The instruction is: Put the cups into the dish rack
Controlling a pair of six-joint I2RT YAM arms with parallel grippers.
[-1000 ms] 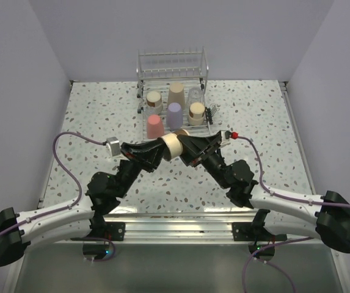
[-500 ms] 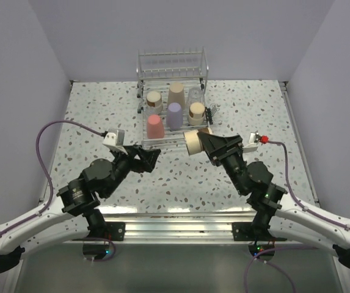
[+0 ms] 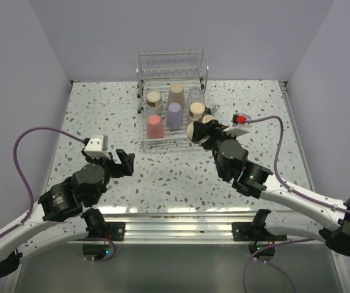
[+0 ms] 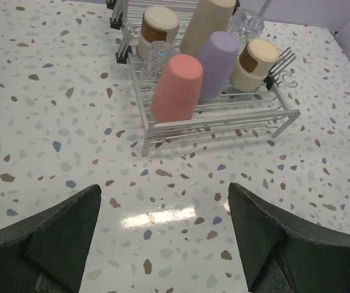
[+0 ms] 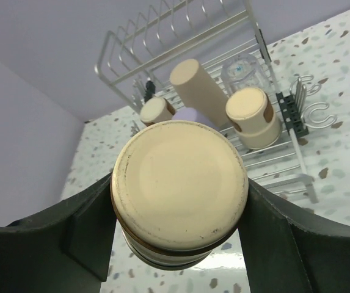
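The left gripper has pulled back, jaws spread and empty, while the right gripper, now nearer, has swung its tan-based cup, pinched across the sides with its base pointing back toward the wrist, to the dish rack just ahead of the jaws.

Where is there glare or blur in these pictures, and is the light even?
Left wrist view: a white glare patch lies on the table in front of the rack; the dark left fingers look soft. Right wrist view: the cup held close fills the middle, and the right fingers beside it are dark with little detail. Top view: the light is even, the shadows faint.
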